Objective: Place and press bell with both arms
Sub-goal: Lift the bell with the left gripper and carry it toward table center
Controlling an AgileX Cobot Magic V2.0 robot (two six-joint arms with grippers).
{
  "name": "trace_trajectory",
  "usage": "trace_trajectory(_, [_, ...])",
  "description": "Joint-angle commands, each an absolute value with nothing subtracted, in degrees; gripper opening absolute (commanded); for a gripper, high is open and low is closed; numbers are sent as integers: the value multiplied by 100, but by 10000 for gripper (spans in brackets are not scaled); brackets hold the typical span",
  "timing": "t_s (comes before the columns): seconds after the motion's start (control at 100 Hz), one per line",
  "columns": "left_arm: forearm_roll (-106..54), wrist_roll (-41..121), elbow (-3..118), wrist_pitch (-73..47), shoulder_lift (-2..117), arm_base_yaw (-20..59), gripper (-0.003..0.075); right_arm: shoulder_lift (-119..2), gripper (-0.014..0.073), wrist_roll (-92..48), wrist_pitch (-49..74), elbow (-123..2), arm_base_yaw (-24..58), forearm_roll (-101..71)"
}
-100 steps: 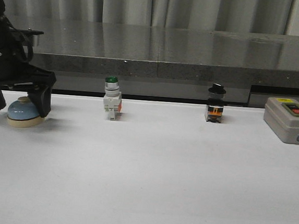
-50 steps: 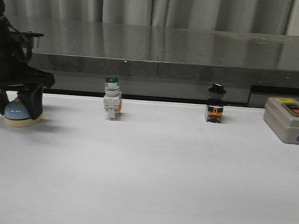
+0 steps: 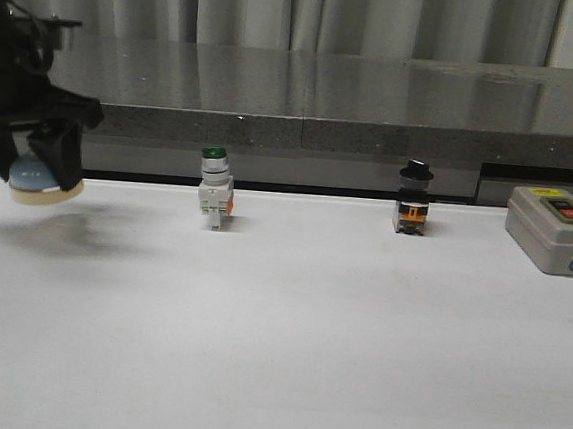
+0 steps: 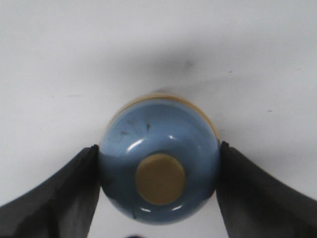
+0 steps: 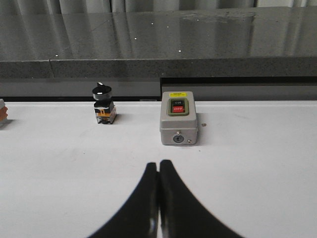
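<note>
2 tools show: at far left, the left tool (image 3: 32,157) clamps the bell (image 3: 34,180) by its dome, held clear above the desk (image 3: 288,315). Carry it level toward centre and set it flat before letting go. The right tool (image 5: 158,198) is pinched closed, empty.

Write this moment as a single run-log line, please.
left gripper: shut on bell, lifted off table | right gripper: shut, empty | bell: not yet placed or pressed

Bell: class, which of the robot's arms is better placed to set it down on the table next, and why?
Left. The left gripper already grips the bell, held above the table. The right gripper is shut and empty.
</note>
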State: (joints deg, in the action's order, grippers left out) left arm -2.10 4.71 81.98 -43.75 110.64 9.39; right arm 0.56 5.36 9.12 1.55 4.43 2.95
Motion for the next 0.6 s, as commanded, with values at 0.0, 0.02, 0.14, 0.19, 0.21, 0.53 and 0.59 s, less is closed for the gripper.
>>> trace_trajectory(0.0, [-341,618,8356,-4348,10388,1167,218,166,-60,528,413,72,403,299])
trace_trajectory(0.02, [-352,653,8356,-4363,10325,1226,218,166,-60,528,413,72,403,299])
trace_trajectory(0.14, [-394,718,8356,-4462,10071,1619,218,166,-60,528,413,72,403,299])
trace_trajectory(0.19, [-405,718,8402,-4491,10047,1824,218,166,-60,528,413,72,403,299])
trace_trajectory(0.21, [-405,734,8418,-4506,10047,1914,218,166,-60,528,413,72,403,299])
trace_trajectory(0.53, [-405,843,8788,-4290,10492,3306,218,166,-60,528,413,72,403,299])
trace_trajectory(0.59, [-405,916,8905,-4276,10661,3481,218,166,-60,528,413,72,403,299])
